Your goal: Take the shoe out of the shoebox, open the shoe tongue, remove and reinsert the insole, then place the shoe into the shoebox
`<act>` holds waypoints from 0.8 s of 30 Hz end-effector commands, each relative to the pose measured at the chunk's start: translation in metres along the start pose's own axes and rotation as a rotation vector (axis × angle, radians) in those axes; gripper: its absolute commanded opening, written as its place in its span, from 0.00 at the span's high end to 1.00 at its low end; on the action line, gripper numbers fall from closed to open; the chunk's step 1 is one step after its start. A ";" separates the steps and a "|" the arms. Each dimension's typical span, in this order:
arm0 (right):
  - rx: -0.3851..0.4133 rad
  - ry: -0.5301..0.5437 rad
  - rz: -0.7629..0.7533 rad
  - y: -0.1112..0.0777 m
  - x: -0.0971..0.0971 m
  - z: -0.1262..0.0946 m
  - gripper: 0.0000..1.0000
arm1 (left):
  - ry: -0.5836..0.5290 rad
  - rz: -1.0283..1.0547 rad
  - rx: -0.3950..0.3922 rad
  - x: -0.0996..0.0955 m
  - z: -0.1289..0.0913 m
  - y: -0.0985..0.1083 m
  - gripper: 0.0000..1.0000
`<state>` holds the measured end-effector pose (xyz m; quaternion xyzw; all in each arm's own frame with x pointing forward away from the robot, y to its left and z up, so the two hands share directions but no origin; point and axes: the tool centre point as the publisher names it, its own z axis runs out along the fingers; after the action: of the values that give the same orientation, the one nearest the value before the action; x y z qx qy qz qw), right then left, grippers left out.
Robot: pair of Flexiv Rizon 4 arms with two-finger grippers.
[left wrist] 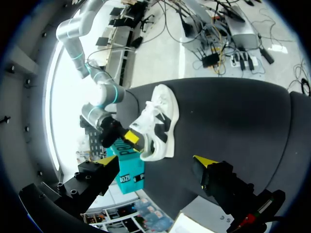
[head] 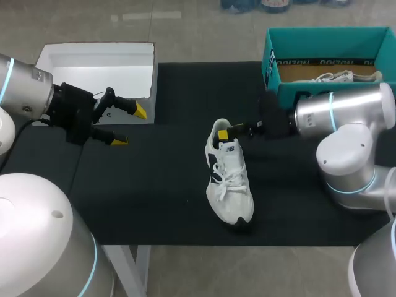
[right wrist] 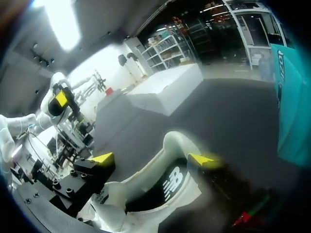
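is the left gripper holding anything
No, the left gripper hangs open over the black mat, well apart from the white sneaker, with nothing between its fingers.

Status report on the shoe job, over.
Left gripper open, hovering beside white box. Right gripper open, astride the heel of the shoe. Shoe out of shoebox, upright on mat. Nothing blocking it.

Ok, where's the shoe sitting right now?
Head view: the white shoe lies mid-table on the black mat, out of the teal shoebox at back right, with the right gripper at its heel.
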<state>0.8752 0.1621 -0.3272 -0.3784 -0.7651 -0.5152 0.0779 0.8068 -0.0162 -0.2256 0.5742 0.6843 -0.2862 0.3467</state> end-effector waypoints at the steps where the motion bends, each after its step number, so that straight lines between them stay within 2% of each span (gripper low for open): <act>1: -0.022 -0.019 -0.019 0.006 0.006 -0.006 0.00 | 0.004 0.001 -0.001 0.000 -0.001 0.000 0.00; 6: -0.028 -0.109 -0.020 0.016 0.004 -0.014 0.00 | 0.004 0.001 -0.001 0.000 -0.001 0.000 0.00; 11: 0.053 -0.267 0.026 0.020 0.006 -0.019 0.00 | 0.004 0.001 -0.001 0.000 -0.001 0.000 0.00; 13: 0.080 -0.300 0.033 0.020 0.008 -0.021 0.00 | 0.004 0.001 -0.001 0.000 -0.001 0.000 0.00; 20: 0.174 -0.522 -0.032 0.020 0.013 -0.024 0.00 | 0.004 0.001 -0.001 0.000 -0.001 0.000 0.00; 24: 0.190 -0.533 -0.031 0.021 0.014 -0.026 0.00 | 0.004 0.001 -0.001 0.000 -0.001 0.000 0.00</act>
<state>0.8727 0.1471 -0.2999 -0.4324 -0.8000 -0.4153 -0.0245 0.8068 -0.0162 -0.2256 0.5742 0.6842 -0.2862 0.3467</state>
